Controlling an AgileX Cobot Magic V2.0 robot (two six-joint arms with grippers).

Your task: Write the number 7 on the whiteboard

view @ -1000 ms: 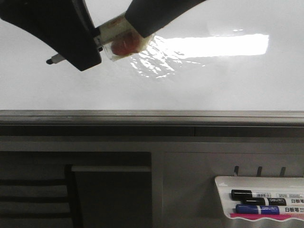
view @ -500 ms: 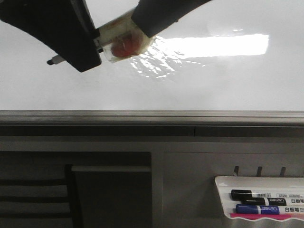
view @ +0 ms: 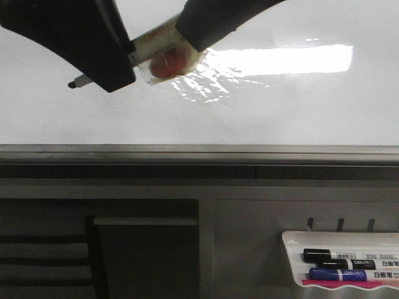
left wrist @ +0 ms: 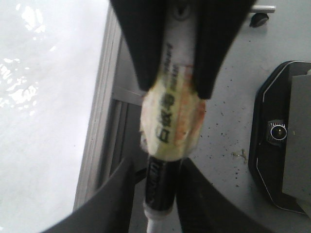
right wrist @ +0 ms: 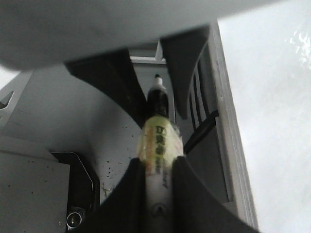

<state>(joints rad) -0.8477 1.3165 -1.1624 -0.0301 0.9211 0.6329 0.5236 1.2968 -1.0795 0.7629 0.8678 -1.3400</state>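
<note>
A black-tipped marker wrapped in yellowish tape [view: 153, 53] is clamped at once by the black left gripper [left wrist: 160, 206] and the black right gripper [right wrist: 158, 187], its tip held over the large glossy white whiteboard [view: 299, 106]; no written figure can be made out

A marker [view: 118, 65] is held in front of the whiteboard [view: 280, 106], near its upper left, between the left gripper [view: 115, 68] on the left and the right gripper [view: 187, 37] on the right. Below the board's rail [view: 199, 151], at lower right, a tray [view: 293, 261] is hung, with several markers [view: 340, 265] laid in it.
</note>
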